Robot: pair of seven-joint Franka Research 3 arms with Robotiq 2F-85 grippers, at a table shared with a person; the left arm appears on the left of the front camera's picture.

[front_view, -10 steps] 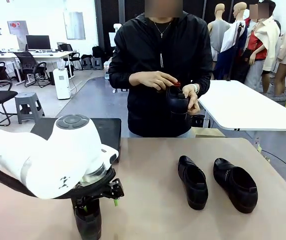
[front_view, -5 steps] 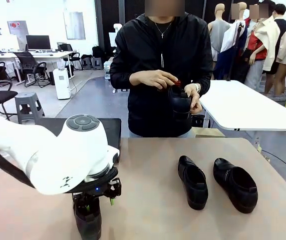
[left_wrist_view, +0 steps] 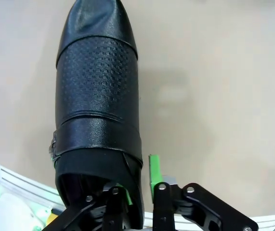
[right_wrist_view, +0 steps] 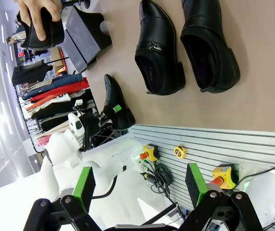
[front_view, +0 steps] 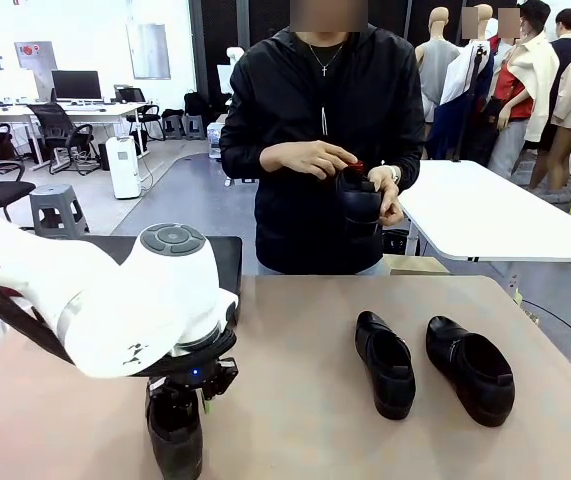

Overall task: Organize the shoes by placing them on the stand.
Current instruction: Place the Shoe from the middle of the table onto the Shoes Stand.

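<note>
While the left arm is low over the table's near left corner: the right arm is back at the robot's side
Left gripper: narrow, pointing down at the heel end of the near shoe; one finger sits inside the heel opening, the other just outside, with the shoe's side wall between them. Can't tell if the pads actually clamp the wall.
Near shoe: upright on its sole on the table, toe pointing away from the gripper in the left wrist view; in the front view it sits at the bottom edge under the arm.
Right gripper: wide, nothing between the green pads, looking across the table from well back.
Middle shoe: on the table right of centre, on its sole, heel toward the robot.
Right shoe: just beside the middle shoe, not touching it, same way round.
Fourth shoe: off the table, held at chest height by the person at the far side, one hand on top, the other hand around its side.
Stand: black, at the far left of the table, partly hidden behind the left arm; no shoe on the part that shows.
</note>
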